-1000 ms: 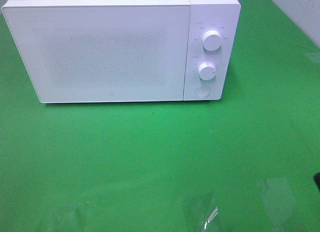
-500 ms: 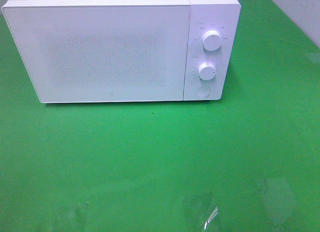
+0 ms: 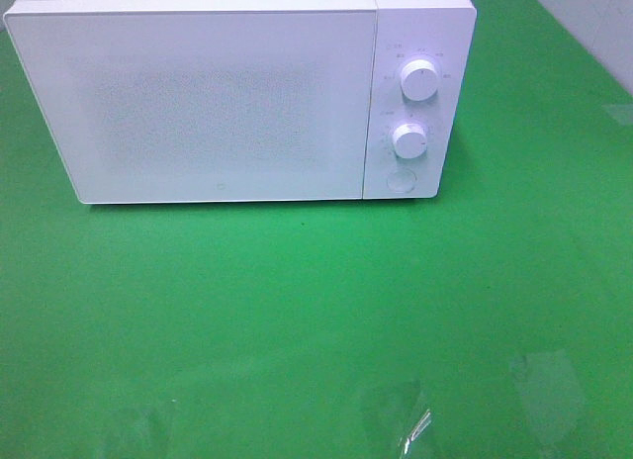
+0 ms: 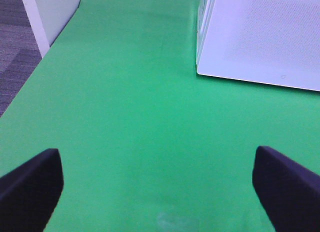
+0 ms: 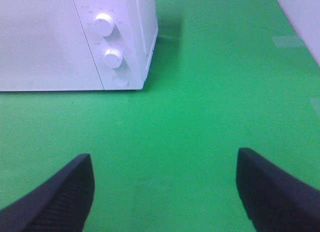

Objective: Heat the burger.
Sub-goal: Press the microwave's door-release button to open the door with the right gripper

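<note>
A white microwave oven point(image 3: 198, 103) is standing toward the far edge of a green desk point(image 3: 297, 311), its door point(image 3: 208, 108) sitting shut and facing the near edge. The control panel is occupying the oven's right end and is carrying an upper knob point(image 3: 420, 80), a lower knob point(image 3: 409, 139) and a round button point(image 3: 400, 180) below them.

The burger is showing in none of the three views, so its place cannot be told.

The left end effector point(image 4: 159, 187) is hanging above bare green desk near the left edge, its two dark fingers point(image 4: 30, 187) standing wide apart and gripping nothing. The near left corner of the oven point(image 4: 260, 37) is lying ahead of it. Beyond the desk's left edge, grey carpet point(image 4: 15, 47) and a white panel point(image 4: 50, 12) are showing.

The right end effector point(image 5: 165, 192) is likewise hanging over bare desk, well apart from the oven point(image 5: 75, 42), with its fingers point(image 5: 60, 197) spread wide and nothing between them. The oven's knob panel is lying ahead of it.

Neither end effector is appearing in the high view. A pale glossy patch point(image 3: 415, 429) is glinting on the desk near its near edge.
</note>
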Robot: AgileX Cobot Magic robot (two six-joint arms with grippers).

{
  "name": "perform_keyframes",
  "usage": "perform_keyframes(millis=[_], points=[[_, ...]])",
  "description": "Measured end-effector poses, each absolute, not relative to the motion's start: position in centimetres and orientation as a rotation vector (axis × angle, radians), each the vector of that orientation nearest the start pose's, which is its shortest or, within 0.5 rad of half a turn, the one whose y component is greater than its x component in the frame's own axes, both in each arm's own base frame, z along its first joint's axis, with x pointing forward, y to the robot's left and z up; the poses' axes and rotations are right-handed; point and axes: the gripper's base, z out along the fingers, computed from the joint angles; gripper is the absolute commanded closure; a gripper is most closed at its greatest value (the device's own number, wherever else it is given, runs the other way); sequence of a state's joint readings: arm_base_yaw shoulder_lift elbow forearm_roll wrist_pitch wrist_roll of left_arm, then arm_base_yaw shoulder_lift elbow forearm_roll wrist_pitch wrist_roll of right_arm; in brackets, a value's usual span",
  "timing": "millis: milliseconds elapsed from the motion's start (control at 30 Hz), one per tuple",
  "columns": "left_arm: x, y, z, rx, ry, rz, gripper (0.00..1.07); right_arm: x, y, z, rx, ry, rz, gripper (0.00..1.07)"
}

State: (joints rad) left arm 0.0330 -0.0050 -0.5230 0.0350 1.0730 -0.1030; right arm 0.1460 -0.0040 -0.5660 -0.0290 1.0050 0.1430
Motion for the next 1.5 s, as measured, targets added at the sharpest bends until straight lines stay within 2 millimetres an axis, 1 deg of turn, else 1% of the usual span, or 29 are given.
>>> perform_keyframes(millis=[33,133,167,233,833,967,1000,1100,1133,1233,1267,1300,1333,1367,1433,1467,1500], points=[[-0.9,0.3,28.3,-0.140,2.023,-0.002,0.12,-0.7,-0.3,29.2,-0.001,1.948,0.155,0.31],[-0.9,0.3,28.3,-0.140,2.023,-0.002,0.12,-0.5,-0.3,28.7,-0.001,1.960,0.154,0.31],[-0.9,0.3,28.3,-0.140,2.023,-0.002,0.12,-0.2,-0.3,28.3,-0.002,1.971,0.153,0.31],[-0.9,0.3,28.3,-0.140,2.023,-0.002,0.12,-0.1,-0.2,28.3,-0.001,1.965,0.153,0.31],[-0.9,0.3,28.3,-0.140,2.023,-0.002,0.12,-0.1,-0.2,28.4,0.032,1.954,0.132,0.31],[-0.9,0.3,28.3,-0.140,2.023,-0.002,0.12,-0.3,-0.3,28.9,0.032,1.933,0.134,0.31],[-0.9,0.3,28.3,-0.140,2.023,-0.002,0.12,-0.5,-0.3,29.4,0.032,1.908,0.136,0.31],[-0.9,0.3,28.3,-0.140,2.023,-0.002,0.12,-0.4,-0.3,29.9,0.031,1.881,0.139,0.31],[-0.9,0.3,28.3,-0.140,2.023,-0.002,0.12,0.1,-0.2,30.2,0.028,1.866,0.140,0.31],[-0.9,0.3,28.3,-0.140,2.023,-0.002,0.12,0.5,-0.2,30.4,0.028,1.863,0.139,0.31],[-0.9,0.3,28.3,-0.140,2.023,-0.002,0.12,1.2,-0.1,30.8,0.025,1.849,0.134,0.31],[-0.9,0.3,28.3,-0.140,2.023,-0.002,0.12,1.2,-0.1,30.8,0.025,1.849,0.134,0.31],[-0.9,0.3,28.3,-0.140,2.023,-0.002,0.12,2.0,-0.1,31.2,0.022,1.840,0.126,0.31],[-0.9,0.3,28.3,-0.140,2.023,-0.002,0.12,2.0,-0.1,31.2,0.022,1.840,0.126,0.31],[-0.9,0.3,28.3,-0.140,2.023,-0.002,0.12,3.5,0.1,31.7,0.015,1.824,0.114,0.31],[-0.9,0.3,28.3,-0.140,2.023,-0.002,0.12,3.5,0.1,31.7,0.015,1.824,0.114,0.31],[-0.9,0.3,28.3,-0.140,2.023,-0.002,0.12,4.5,0.2,31.9,0.012,1.822,0.115,0.31]])
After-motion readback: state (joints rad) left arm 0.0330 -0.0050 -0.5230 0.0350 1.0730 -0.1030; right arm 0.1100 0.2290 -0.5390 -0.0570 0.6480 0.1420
